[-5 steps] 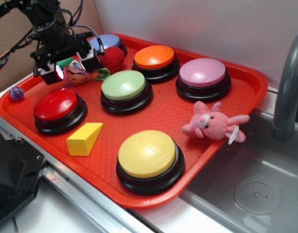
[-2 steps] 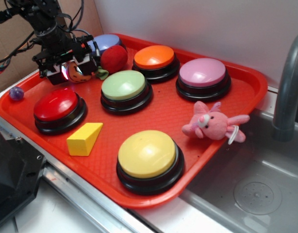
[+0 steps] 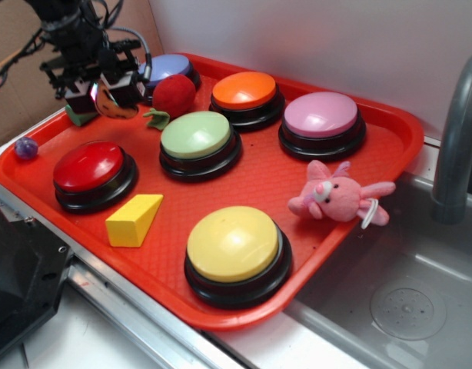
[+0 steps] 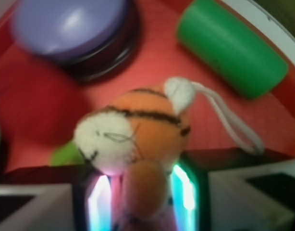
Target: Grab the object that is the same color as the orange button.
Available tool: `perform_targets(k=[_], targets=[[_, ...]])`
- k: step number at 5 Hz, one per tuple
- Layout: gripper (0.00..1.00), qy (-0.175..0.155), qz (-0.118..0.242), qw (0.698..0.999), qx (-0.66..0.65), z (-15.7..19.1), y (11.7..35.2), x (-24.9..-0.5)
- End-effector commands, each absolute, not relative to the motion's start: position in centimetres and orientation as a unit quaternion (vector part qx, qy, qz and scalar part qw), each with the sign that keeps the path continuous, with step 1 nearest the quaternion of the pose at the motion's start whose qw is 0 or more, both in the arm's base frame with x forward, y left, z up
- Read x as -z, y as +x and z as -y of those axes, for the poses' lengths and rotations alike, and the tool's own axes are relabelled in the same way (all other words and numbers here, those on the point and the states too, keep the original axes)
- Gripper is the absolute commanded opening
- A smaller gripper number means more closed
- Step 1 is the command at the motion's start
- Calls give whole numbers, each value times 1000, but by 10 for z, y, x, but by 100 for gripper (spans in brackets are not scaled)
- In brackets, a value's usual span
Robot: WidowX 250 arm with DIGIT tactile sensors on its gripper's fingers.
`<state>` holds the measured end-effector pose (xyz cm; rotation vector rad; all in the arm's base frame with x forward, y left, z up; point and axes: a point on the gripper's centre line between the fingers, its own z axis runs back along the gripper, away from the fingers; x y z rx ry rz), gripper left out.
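Orange striped toy is clamped in the pincer at the upper left of the exterior frame, lifted above the tray. Wrist view shows its white face, loop and a green cylinder that's mostly hidden outside. Orange button sits upper middle.

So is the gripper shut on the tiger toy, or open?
Shut on it: the gripper clamps the orange striped tiger toy between its fingers, above the red tray.
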<state>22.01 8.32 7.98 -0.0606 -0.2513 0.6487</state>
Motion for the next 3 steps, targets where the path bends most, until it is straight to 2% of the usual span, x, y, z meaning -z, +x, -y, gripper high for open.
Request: perform_targets(k=[1, 2, 3], targets=[[0, -82, 119, 981, -129, -30, 206, -137], [0, -101, 120, 986, -59, 3, 193, -143], [0, -99, 128, 982, -92, 3, 182, -144]])
